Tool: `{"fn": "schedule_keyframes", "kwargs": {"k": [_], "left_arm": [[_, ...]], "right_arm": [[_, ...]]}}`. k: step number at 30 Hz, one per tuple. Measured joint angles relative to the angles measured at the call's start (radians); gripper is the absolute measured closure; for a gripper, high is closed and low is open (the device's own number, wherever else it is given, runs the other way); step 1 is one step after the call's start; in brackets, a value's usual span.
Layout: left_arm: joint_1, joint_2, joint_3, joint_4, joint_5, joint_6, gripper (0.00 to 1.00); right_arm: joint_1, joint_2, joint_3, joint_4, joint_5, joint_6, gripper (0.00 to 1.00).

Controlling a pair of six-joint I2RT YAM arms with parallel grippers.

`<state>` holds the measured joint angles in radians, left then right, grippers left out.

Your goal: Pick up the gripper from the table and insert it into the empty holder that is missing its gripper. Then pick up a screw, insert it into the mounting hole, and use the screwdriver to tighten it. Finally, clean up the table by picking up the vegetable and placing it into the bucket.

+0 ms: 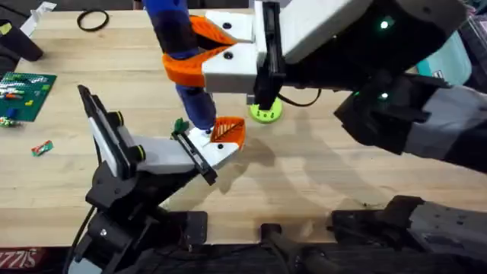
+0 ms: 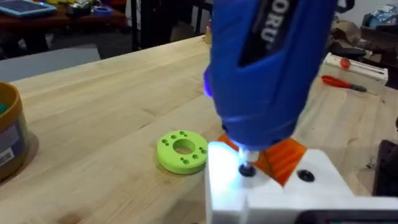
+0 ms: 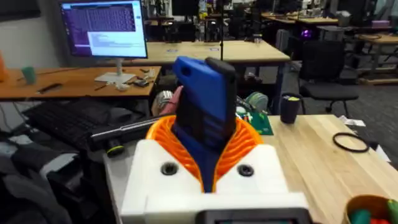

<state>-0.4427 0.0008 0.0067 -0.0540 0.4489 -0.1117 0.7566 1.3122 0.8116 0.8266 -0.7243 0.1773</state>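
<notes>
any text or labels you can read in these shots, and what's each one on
"ORU": white letters on the screwdriver, cut off at the top edge of the left wrist view, so only part of a word.
"7ZZIS" or similar: white letters on a red strip at the overhead view's lower left corner, partly cut off, uncertain.
Monitor: lines of text, too small to read.
White label on the brown container: too blurred to read.

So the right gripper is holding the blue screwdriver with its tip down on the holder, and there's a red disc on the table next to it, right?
Nearly. The disc is green, not red, as the left wrist view shows. The rest stands: the right gripper holds the blue screwdriver, tip down on the holder.
</notes>
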Motion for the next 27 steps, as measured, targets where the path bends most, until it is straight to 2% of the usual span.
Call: {"fn": "schedule_keyframes", "kwargs": {"k": [4,13,22,27], "left_arm": [[0.0,0.0,0.0,0.0,0.0,0.002,0.988],[0.0,0.0,0.0,-0.001,0.0,0.003,0.988],[0.0,0.0,0.0,-0.001,0.0,0.003,0.988],[0.0,0.0,0.0,-0.001,0.0,0.003,0.988]], "right_arm": [[-0.011,0.014,-0.008,0.077,-0.006,0.058,0.955],[-0.05,-0.028,-0.009,0.361,-0.007,0.191,0.955],[-0.083,-0.037,-0.009,0.234,-0.013,0.229,0.956],[-0.188,-0.034,-0.008,0.081,-0.013,0.215,0.955]]}}
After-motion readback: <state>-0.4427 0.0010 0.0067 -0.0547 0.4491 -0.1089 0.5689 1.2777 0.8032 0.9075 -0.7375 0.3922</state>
